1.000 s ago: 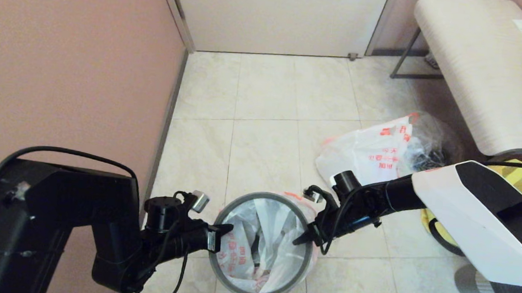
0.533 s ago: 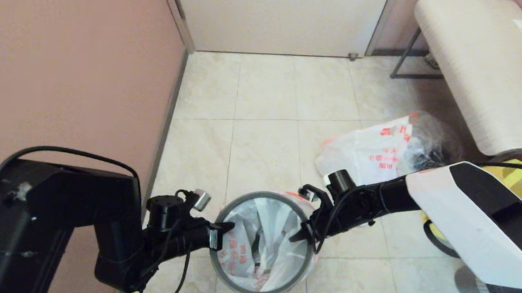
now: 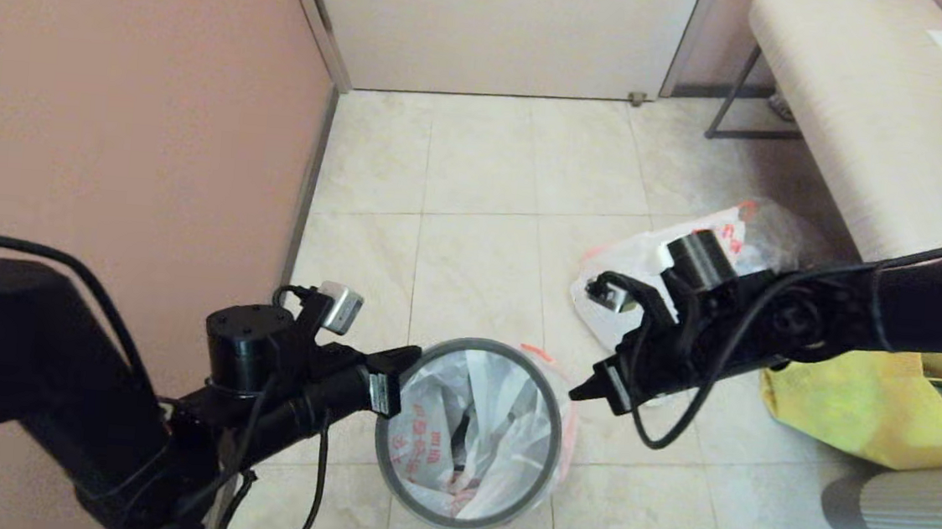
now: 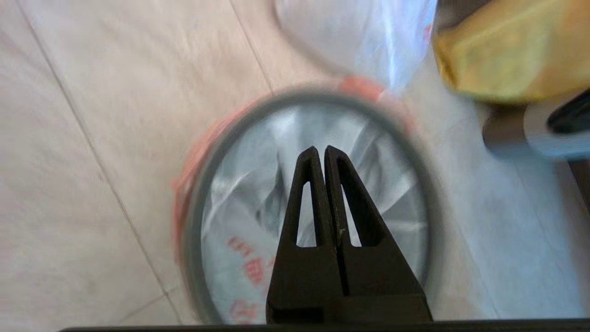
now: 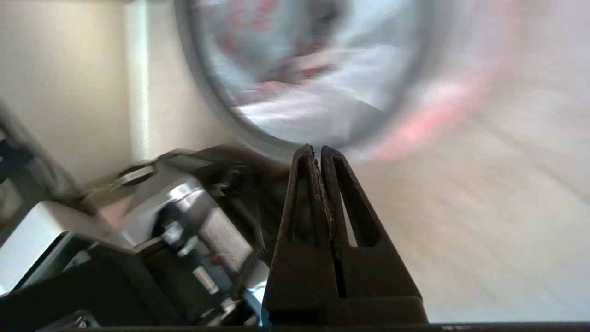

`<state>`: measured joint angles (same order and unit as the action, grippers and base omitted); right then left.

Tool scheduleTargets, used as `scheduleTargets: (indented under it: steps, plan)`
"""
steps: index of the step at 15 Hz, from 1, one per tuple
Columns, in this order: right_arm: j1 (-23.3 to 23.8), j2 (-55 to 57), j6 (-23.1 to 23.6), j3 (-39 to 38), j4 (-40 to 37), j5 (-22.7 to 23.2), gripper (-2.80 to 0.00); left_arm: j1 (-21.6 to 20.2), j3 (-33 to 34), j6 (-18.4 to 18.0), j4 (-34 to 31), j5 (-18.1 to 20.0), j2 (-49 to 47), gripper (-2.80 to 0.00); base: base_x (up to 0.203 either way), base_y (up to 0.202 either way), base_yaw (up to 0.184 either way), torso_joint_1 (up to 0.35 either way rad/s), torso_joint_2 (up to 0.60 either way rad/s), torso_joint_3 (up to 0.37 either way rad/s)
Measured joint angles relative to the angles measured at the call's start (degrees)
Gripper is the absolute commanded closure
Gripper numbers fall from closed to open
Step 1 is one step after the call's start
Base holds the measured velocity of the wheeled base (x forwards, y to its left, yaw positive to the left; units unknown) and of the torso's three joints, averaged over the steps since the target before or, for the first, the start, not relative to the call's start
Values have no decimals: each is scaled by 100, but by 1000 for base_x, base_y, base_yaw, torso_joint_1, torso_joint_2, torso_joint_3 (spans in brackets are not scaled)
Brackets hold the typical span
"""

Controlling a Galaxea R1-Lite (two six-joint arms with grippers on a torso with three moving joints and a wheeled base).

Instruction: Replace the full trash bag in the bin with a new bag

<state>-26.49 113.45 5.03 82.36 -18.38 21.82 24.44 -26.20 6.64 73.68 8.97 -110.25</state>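
The bin (image 3: 459,524), a small round basket with a grey hoop rim, stands on the floor tiles in the head view. The new bag (image 3: 497,468), white with red prints, lines it, and its orange-red edge hangs over the rim. My left gripper (image 3: 409,356) is shut and empty, above the bin's left rim. My right gripper (image 3: 583,388), also shut and empty, hovers just right of the bin. The full trash bag (image 3: 635,256) lies on the floor behind my right arm. From the left wrist, the gripper (image 4: 319,150) hangs over the lined bin (image 4: 190,240).
A clear wrinkly bag (image 3: 776,230) lies beside the full trash bag. A yellow tote (image 3: 847,403) sits on the floor at right, below a pale bench (image 3: 852,118). A pink wall (image 3: 114,102) runs close along the left, with a door (image 3: 498,23) at the back.
Both arms have lifted away from the bin. The right gripper has left the rim and moved right and up. The left gripper has risen off the left rim.
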Motion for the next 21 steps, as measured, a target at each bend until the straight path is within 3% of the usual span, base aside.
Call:
scheduleTargets:
  steps: [2, 4, 7, 11, 17, 19, 21]
  plan:
    - [-24, -905, -431, -422, -112, -991, 0, 520, 190, -220, -285, -944, 945, 0, 0, 0, 0, 0, 0, 0]
    - [5, -1869, -858, -1073, -252, -1847, 0, 1010, 274, -659, -645, -1934, 1907, 0, 0, 0, 0, 0, 0, 0]
    - [310, -3427, -1082, -2145, -632, -2507, 0, 1219, 500, -1248, -1097, -3194, 3229, 0, 0, 0, 0, 0, 0, 0]
    - [1232, -5442, -1258, -3230, -1144, -2714, 0, 176, 1058, -1855, -1224, -3591, 4694, 0, 0, 0, 0, 0, 0, 0]
    - [2462, -8397, -1003, -3394, -2548, -2719, 0, -948, 1936, -1931, -1388, -4366, 6496, 0, 0, 0, 0, 0, 0, 0]
    - [2835, -9125, -953, -3361, -3168, -2688, 0, -1421, 1987, -1978, -1821, -4427, 7235, 0, 0, 0, 0, 0, 0, 0]
    - [2997, -9447, -836, -3353, -3447, -2431, 0, -1849, 1912, -1976, -2680, -4347, 8126, 0, 0, 0, 0, 0, 0, 0]
